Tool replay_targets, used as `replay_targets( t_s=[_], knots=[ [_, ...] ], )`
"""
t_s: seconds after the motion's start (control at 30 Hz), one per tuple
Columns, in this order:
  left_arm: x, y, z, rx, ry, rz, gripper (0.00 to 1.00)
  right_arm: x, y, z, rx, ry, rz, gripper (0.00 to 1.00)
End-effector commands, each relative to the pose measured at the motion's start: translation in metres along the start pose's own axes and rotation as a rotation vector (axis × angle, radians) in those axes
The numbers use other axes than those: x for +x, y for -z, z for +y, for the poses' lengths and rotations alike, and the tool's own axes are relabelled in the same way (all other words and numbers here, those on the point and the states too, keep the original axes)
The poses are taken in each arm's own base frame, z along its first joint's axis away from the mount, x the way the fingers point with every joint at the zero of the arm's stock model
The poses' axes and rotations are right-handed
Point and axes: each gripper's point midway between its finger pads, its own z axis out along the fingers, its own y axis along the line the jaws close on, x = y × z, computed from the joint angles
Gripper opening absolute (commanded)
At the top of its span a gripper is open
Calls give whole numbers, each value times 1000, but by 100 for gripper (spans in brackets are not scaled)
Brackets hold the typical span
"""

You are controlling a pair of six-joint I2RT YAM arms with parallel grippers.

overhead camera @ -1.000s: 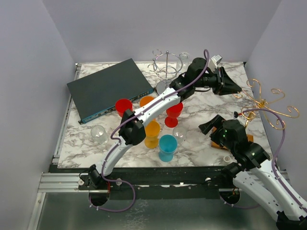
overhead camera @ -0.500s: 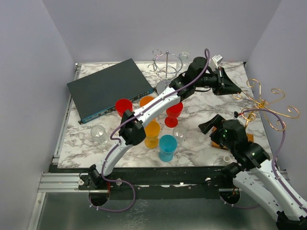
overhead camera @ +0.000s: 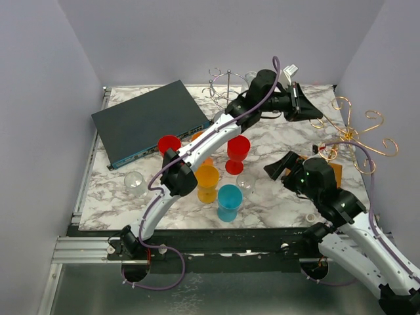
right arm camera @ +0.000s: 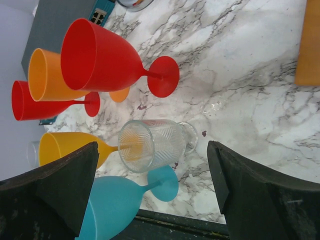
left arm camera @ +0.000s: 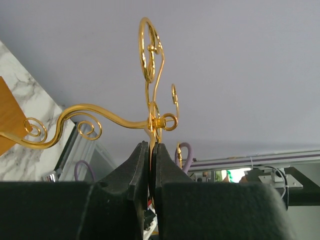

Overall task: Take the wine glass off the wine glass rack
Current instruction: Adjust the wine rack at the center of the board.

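Note:
My left gripper (overhead camera: 314, 113) (left arm camera: 150, 145) is shut on a curled arm of the gold wire wine glass rack (overhead camera: 357, 136) (left arm camera: 100, 113), near the table's far right. The rack is tilted, with its wooden base (overhead camera: 335, 174) behind my right wrist. No glass shows on its curled arms. A clear ribbed wine glass (overhead camera: 245, 184) (right arm camera: 159, 142) stands on the marble in front of my right gripper (overhead camera: 277, 167) (right arm camera: 152, 152). That gripper is open, its fingers wide to either side of the glass and short of it, touching nothing.
Red goblets (overhead camera: 237, 152), orange goblets (overhead camera: 208, 180) and a blue goblet (overhead camera: 229, 201) crowd around the clear glass. A black network switch (overhead camera: 147, 121) lies at the back left, and a silver wire rack (overhead camera: 226, 88) stands at the back. Another clear glass (overhead camera: 134, 184) is at the front left.
My left gripper closed on one of the gold rack's curled arms and drew it back and leftward, shifting the rack and its base. My right gripper moved left toward the clear glass and opened slightly wider.

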Motion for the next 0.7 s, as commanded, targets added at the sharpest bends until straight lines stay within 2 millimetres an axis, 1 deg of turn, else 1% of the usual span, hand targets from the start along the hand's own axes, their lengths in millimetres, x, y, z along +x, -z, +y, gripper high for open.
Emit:
replay_targets(
  t_s=[0.0,0.07,0.17,0.37,0.5,0.67],
  knots=[
    [-21,25,-85,188,-222,-99,0,-22,10,30,-97,34,-55,97],
    [-26,27,-85,188,-224,-114,0,-26,9,33,-102,47,-62,97],
    [-35,29,-77,181,-205,-125,0,-24,3,38,-105,61,-41,98],
    [-49,29,-51,139,-167,-135,0,-26,0,55,-179,118,-41,99],
    [-55,29,-34,105,-142,-144,0,-17,-5,64,-233,148,-5,99],
    [-65,31,-19,62,-113,-164,0,-2,-14,57,-236,137,42,99]
  ],
)
